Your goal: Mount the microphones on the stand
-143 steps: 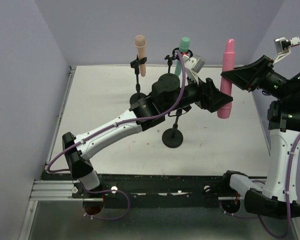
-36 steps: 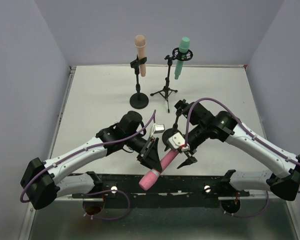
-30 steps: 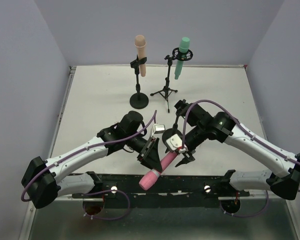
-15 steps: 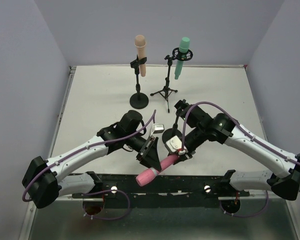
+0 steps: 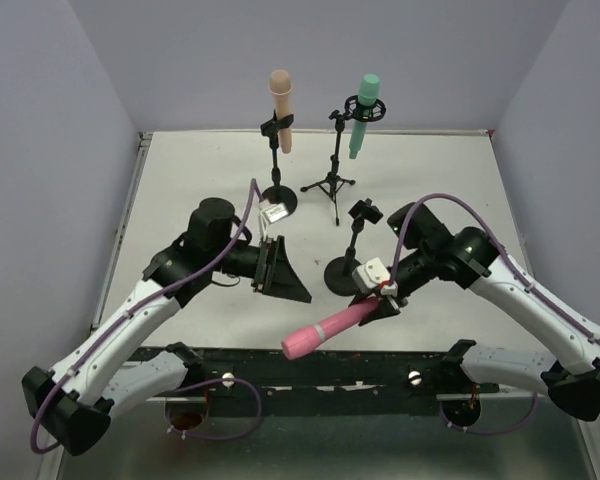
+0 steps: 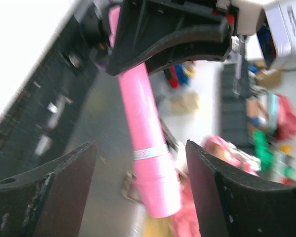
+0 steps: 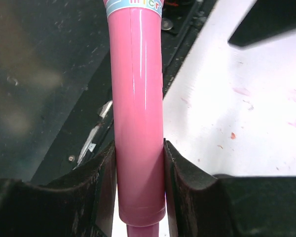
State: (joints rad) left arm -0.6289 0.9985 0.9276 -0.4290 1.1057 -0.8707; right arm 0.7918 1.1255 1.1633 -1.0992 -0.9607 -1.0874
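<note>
Far left: seeing left gripper (image 5: 286, 276) spread wide, nothing between the fingers (image 6: 49, 187), moving, left of the action and facing right toward the pink mic (image 5: 330, 327). Behind it, counting beige mic (image 5: 280, 98) already clipped upright in its round-base stand (image 5: 275, 165). Centre-near: finding the pink mic lifted off the surface and lying almost flat, head pointing near-left out over the black front rail (image 5: 250, 368), tail toward the right. Just far of it, spotting the empty stand (image 5: 346, 274), clip (image 5: 364, 210) on top unfilled. Further back, noting green mic (image 5: 364, 100) seated in the tripod stand (image 5: 332, 185). Right: reading right gripper (image 5: 382, 297) as clamped on the pink mic's lower body, pads (image 7: 101, 182) tight on both sides. Judging the key relation as clip above and just far-left of that grip, so likely need to tip the long axis from flat to upright before pressing in. Rating right arm as the nearer one. Seeing open room on the table (image 5: 200, 180) to left and far. Watch the near edge and the stand base for tipping.
</note>
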